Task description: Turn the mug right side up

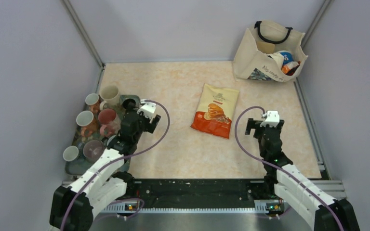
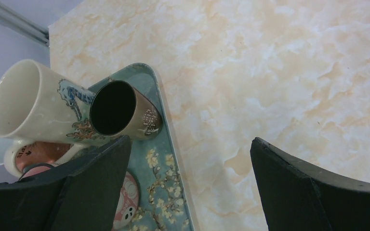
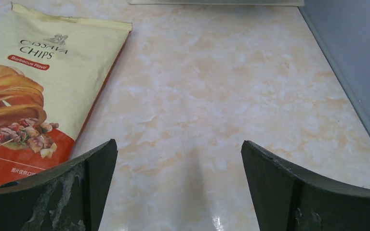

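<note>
A teal floral tray [image 1: 74, 166] at the table's left holds several mugs. A cream mug with a dragon print [image 2: 33, 103] and a dark brown mug [image 2: 125, 108] stand open end up at its far right corner. A pink round surface with a small face [image 2: 125, 197], possibly a mug's base, shows beside my left finger; I cannot tell which mug is upside down. My left gripper [image 2: 190, 144] is open and empty, above the tray's right rim [image 2: 169, 144] and just short of the dark mug [image 1: 130, 102]. My right gripper [image 3: 178, 144] is open and empty over bare table.
A cassava chips bag [image 1: 215, 110] lies flat mid-table, to the left of my right gripper [image 1: 262, 127]. A cream tote bag [image 1: 269, 52] with groceries stands at the back right corner. Grey walls enclose the table on the left, back and right.
</note>
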{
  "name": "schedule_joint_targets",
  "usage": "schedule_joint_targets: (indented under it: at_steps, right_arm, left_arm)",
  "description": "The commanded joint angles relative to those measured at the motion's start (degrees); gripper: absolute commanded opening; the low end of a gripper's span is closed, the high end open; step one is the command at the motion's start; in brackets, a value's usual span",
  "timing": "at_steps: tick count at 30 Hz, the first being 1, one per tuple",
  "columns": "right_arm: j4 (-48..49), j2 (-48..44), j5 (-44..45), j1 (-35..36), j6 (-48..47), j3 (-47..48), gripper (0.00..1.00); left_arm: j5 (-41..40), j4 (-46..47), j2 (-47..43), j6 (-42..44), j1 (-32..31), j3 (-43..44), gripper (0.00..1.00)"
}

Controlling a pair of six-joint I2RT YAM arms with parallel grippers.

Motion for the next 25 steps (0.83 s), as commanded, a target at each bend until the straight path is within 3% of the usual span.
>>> schedule_joint_targets:
  at_steps: [1,5,9,12,25]
  right_arm:
    - [9.1,-1.96,1.27,-0.33,-2.14,-2.12,0.99]
    - [11.57,-3.77,2.08,-0.31,-4.27,-4.46,0.99]
    - [12.96,-4.0,1.19,-0.28,-3.78,-6.2,0.99]
    - [13.49,-3.37,0.82,-0.28,-3.67,-6.52,0.99]
    - [14.12,-1.95,-0.6,-0.34,-3.75,-6.09,0.99]
  left_arm:
    - [-3.61,25.22,-2.44,-5.09,-0.23,-5.96,0.99]
    - [-3.83,32.11,-2.74,-8.05,-0.21,-12.16,0.99]
    - [-11.71,42.64,-1.26,-7.63,-0.26,-18.49,0.99]
    - [-10.75,45.66,-1.35,-7.8,-0.2,-22.48,0.99]
    - [-7.49,37.26,-4.06,-10.85,-0.2,-20.24,0.99]
